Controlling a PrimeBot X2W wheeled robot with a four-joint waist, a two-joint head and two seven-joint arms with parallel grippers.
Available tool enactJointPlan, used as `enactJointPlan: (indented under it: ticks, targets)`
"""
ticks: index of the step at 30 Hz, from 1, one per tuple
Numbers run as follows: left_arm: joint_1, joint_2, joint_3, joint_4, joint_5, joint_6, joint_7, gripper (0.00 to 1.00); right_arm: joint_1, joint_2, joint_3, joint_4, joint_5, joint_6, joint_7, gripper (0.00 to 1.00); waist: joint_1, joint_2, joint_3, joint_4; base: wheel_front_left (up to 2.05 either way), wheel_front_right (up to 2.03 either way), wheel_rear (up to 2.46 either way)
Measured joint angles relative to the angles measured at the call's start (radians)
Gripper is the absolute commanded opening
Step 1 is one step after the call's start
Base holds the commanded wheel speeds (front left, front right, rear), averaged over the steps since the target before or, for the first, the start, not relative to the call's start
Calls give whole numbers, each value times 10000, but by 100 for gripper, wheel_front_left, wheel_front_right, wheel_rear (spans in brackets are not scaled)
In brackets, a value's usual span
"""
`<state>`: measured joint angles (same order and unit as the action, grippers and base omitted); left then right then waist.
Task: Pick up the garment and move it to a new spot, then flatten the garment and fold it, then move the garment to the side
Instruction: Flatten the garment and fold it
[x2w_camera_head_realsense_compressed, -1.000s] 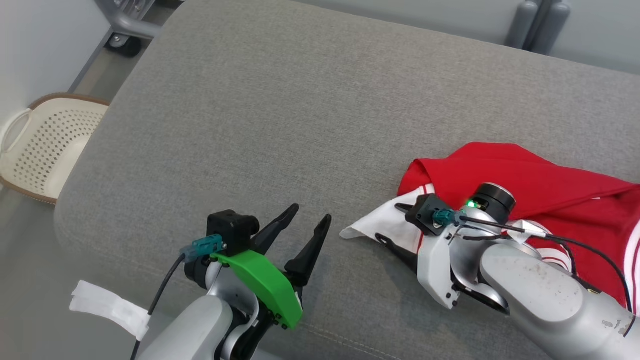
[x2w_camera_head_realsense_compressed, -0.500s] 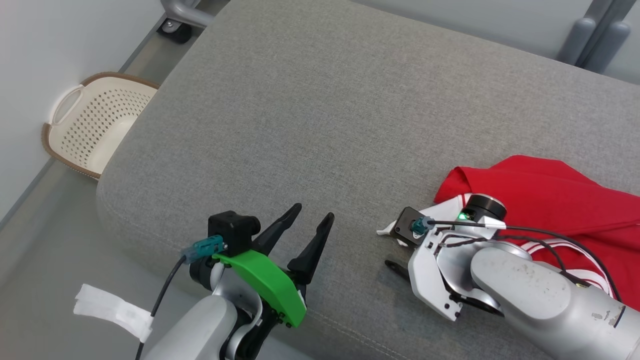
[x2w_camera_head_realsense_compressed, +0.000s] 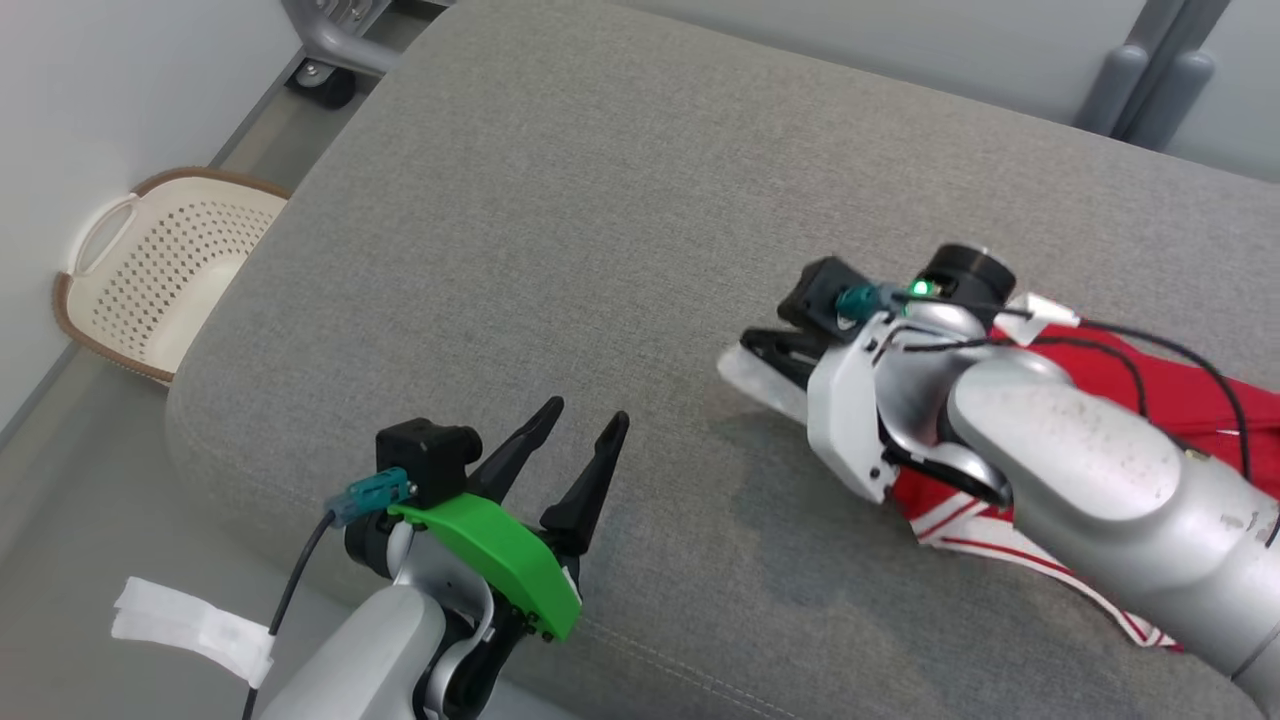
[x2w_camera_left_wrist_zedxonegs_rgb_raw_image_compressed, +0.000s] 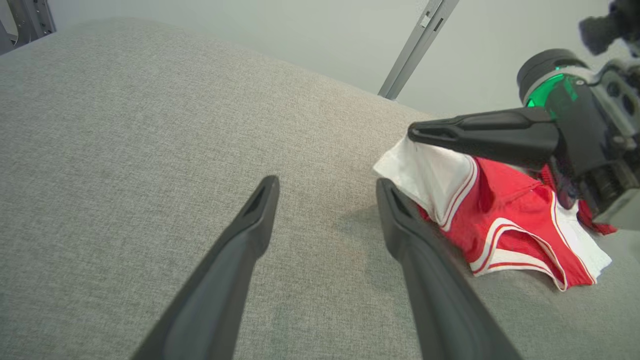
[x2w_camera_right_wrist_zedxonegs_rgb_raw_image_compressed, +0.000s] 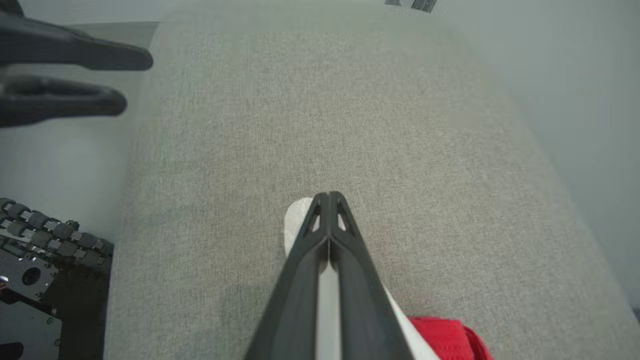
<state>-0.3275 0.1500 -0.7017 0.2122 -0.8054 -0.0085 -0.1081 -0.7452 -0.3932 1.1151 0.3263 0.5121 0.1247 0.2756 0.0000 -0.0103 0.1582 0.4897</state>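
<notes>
The right gripper (x2w_camera_head_realsense_compressed: 748, 343) sits at the middle right of the head view, its two dark fingers pressed together on a white corner of the garment (x2w_camera_head_realsense_compressed: 935, 510). In the right wrist view the fingers meet tip to tip (x2w_camera_right_wrist_zedxonegs_rgb_raw_image_compressed: 328, 200), with white cloth (x2w_camera_right_wrist_zedxonegs_rgb_raw_image_compressed: 295, 220) showing just left of and under them and a fold of red at the bottom edge. The left wrist view has this gripper (x2w_camera_left_wrist_zedxonegs_rgb_raw_image_compressed: 415, 134) at the upper right, its fingers lying level. The white corner hangs from the tips, and the red cloth with white stripes (x2w_camera_left_wrist_zedxonegs_rgb_raw_image_compressed: 500, 220) drapes down below it onto the grey cushion (x2w_camera_head_realsense_compressed: 600, 200). The rest of the garment trails toward the right edge of the head view, partly hidden under the pale forearm.

The left gripper (x2w_camera_head_realsense_compressed: 588, 415) is at the lower left of the head view, fingers spread with nothing between them, above the near edge of the cushion and apart from the garment. A perforated cream basket (x2w_camera_head_realsense_compressed: 160, 265) stands on the floor at the far left
</notes>
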Motion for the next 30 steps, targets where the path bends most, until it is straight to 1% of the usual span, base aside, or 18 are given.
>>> enactJointPlan:
  ticks: [3,6,10,15,18,21,24,27,28,30]
  targets:
    - [3,98,86,6,0,2,-36,100,-430,-75,-579,-374,113,0,-439,0,0,1,-74,-193,0,0,0]
    - [5,272,180,6,0,15,-84,100,-748,-290,-1248,-763,311,-2,-855,0,0,0,-160,-429,0,0,0]
    - [12,341,205,2,4,33,-86,100,-918,-671,-2038,-1356,581,-46,-1294,0,0,0,-291,-804,0,0,0]
    - [20,479,197,-15,6,44,-84,100,-881,-1321,-3289,-2276,1350,-583,-1806,0,0,0,-484,-1366,0,0,0]
    - [31,535,167,-35,8,44,-71,100,-553,-1812,-4184,-2817,2197,-957,-2036,0,0,0,-609,-1734,0,0,0]
    - [41,543,111,-82,8,44,-2,100,365,-2236,-5020,-3129,3195,-1402,-2127,0,0,1,-730,-2113,0,0,0]
    - [81,546,-2,-201,8,44,59,100,1457,-2660,-5599,-3164,3996,-1820,-2153,0,0,1,-834,-2504,0,0,0]
    - [205,535,-128,-318,8,44,155,100,2316,-3141,-6019,-3131,4307,-2215,-2226,0,0,0,-904,-2908,0,0,0]
    - [223,522,-165,-353,6,44,207,100,2778,-3402,-6291,-3089,4589,-2249,-2272,0,0,1,-927,-3181,0,0,0]
    - [226,477,-171,-405,4,44,209,100,3220,-3528,-6470,-3068,4861,-2247,-2297,0,0,0,-933,-3455,0,0,0]
